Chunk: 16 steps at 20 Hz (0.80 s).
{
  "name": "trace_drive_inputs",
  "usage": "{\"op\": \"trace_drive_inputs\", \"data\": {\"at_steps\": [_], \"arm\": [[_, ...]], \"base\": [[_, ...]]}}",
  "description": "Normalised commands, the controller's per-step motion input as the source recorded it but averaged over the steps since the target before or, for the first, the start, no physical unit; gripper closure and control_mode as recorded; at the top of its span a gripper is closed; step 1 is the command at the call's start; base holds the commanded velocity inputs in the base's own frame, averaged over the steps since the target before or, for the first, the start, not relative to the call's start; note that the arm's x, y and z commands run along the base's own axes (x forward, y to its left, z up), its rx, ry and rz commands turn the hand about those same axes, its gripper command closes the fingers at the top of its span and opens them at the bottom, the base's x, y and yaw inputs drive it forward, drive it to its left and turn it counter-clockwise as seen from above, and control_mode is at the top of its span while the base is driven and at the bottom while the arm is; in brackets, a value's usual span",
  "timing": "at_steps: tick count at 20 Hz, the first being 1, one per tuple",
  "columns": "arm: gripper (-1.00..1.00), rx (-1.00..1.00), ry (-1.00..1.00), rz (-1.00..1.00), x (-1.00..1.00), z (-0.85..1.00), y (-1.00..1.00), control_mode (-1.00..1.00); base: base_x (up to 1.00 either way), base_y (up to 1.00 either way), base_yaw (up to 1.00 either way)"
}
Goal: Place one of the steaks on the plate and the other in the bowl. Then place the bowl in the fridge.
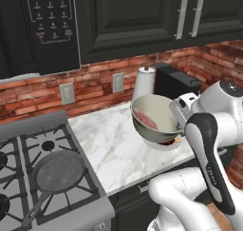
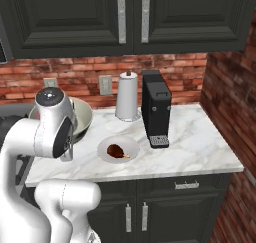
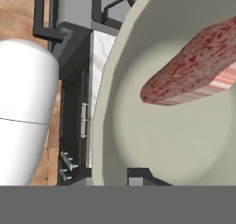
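**Bowl up off the tabletop, steak aboard, fridge run next**

I've got the bowl in the air, tilted with its cream inside facing left and toward the cameras, and one steak lies flat against the inner wall. In the hand view that steak runs long-axis from the low middle up to the right edge, resting against the wall of the bowl rather than the bottom. My hand is nearly closed, pinched on the bowl's near rim, one dark fingertip showing just inside the lip, so the bowl hangs straight out ahead of the hand, its mouth turned back at me.

The other steak is already on the plate, which sits on the marble tabletop just below and right of the lifted bowl. In the right base view the bowl peeks out behind my arm's upper joint, left of the plate.

Outward from there: a paper towel roll and a black coffee machine stand at the far side by the brick wall, and a grey pan sits on the stove to the left.

My read: both steaks are placed, only the fridge leg remains. With the bowl tilted this much, I reckon the steak could slide out during the carry; levelling first seems wise.
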Motion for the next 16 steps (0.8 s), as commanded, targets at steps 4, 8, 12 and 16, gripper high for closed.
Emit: {"op": "trace_drive_inputs", "data": {"at_steps": [4,8,12,16], "arm": [[1.0,0.02,0.0,0.0,0.0,-0.01,0.0,-1.0],[1.0,0.01,0.0,0.0,0.0,0.0,0.0,-1.0],[1.0,0.0,0.0,0.0,0.0,0.0,0.0,1.0],[1.0,0.0,0.0,0.0,0.0,0.0,0.0,1.0]], "base": [[0.0,0.0,0.0],[0.0,0.0,0.0],[0.0,0.0,0.0],[-0.06,0.0,0.02]]}}
